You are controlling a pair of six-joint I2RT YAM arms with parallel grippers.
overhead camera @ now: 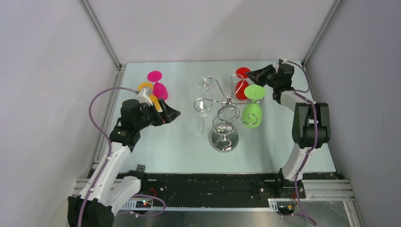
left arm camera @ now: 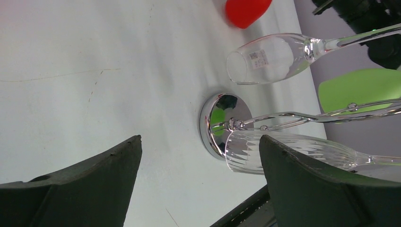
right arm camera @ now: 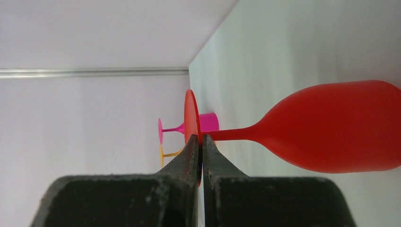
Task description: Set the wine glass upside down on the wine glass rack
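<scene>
Right pincer (right arm camera: 199, 138) | clenched on red wine glass (right arm camera: 340, 125) foot, bowl beyond tips | left pincer (left arm camera: 199, 140) released

Table (overhead camera: 165, 151): rack (overhead camera: 224, 140), red glass (overhead camera: 241, 90), seemingly others

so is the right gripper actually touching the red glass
Touching. The right wrist view shows the right gripper with its jaws pinched on the round foot of the red glass, no gap on either side.

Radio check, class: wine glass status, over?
Left gripper jaws open, empty. Right gripper jaws shut on red wine glass foot. Rack beside it, green glass hanging nearest.
</scene>
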